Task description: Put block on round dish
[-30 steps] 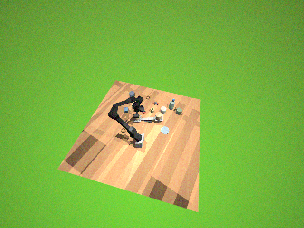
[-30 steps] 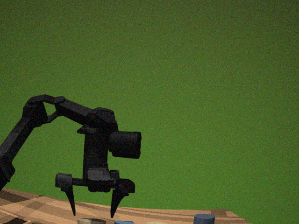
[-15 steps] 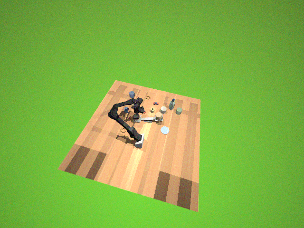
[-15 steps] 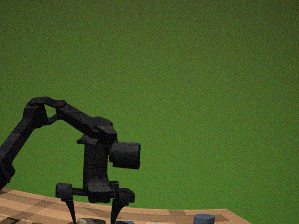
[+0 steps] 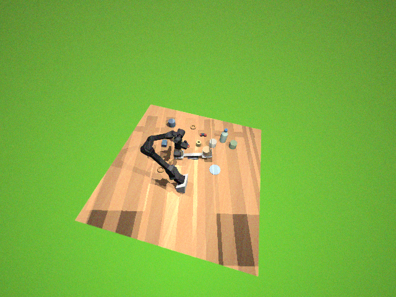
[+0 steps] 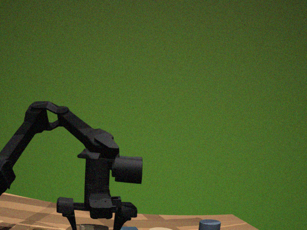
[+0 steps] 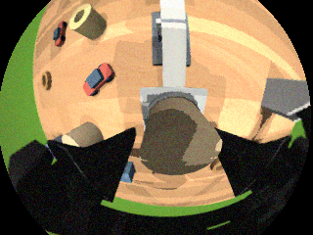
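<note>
The grey balance (image 5: pixel 192 155) (image 7: pixel 174 33) lies in the middle of the wooden table. One brown cup (image 7: pixel 172 132) stands on its near end, and its top shows at the bottom edge of the exterior view (image 6: pixel 86 226). The other cup (image 5: pixel 206 150) stands on the far end. My gripper (image 5: pixel 177 153) (image 6: pixel 94 224) (image 7: pixel 172 130) is open and low, with one finger on each side of the near cup, and it largely hides this cup in the top view. The pale blue round dish (image 5: pixel 215 169) lies beside the far end. A blue block shows.
Around the balance are a yellow hollow cylinder (image 5: pixel 198 143) (image 7: pixel 86 22), a red toy car (image 5: pixel 202 134) (image 7: pixel 98 78), a blue cube (image 5: pixel 164 142), a blue cylinder (image 5: pixel 171 122) (image 6: pixel 209 224), a beige cylinder (image 5: pixel 212 142), a bottle (image 5: pixel 224 136) and a green cylinder (image 5: pixel 232 144). The arm's base (image 5: pixel 181 187) stands nearby.
</note>
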Controlling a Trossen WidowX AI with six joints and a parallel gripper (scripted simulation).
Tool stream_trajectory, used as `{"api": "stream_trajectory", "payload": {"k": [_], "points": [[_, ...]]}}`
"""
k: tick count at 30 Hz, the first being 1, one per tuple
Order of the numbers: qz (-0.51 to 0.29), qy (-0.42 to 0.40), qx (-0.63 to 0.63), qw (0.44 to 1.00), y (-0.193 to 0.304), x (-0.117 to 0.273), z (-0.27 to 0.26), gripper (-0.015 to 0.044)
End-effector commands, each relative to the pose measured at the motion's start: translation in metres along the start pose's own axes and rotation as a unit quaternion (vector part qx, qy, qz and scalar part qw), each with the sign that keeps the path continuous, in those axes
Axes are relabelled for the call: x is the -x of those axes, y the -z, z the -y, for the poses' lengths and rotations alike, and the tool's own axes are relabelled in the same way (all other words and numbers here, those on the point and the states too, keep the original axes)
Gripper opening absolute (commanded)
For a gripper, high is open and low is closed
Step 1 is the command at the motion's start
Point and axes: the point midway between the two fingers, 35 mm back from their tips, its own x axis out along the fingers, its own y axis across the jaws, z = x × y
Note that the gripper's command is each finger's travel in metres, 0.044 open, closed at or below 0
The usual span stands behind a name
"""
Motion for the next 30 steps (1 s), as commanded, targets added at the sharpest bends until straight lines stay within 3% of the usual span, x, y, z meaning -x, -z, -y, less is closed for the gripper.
{"api": "stream_trajectory", "payload": {"k": [1,3,5,16,28,30], "points": [[-0.004,0.004,-0.003,1.000,0.001,-0.008,0.003,0.0440],[-0.004,0.004,-0.003,1.000,0.001,-0.009,0.003,0.0440],[-0.004,0.004,-0.003,1.000,0.001,-0.009,0.003,0.0387],[-0.004,0.004,-0.003,1.000,0.001,-0.009,0.003,0.0314],[-0.002,0.004,-0.004,1.000,0.000,0.001,0.001,0.0000],[-0.001,0.004,-0.004,1.000,-0.001,0.003,0.001,0.0000]]}}
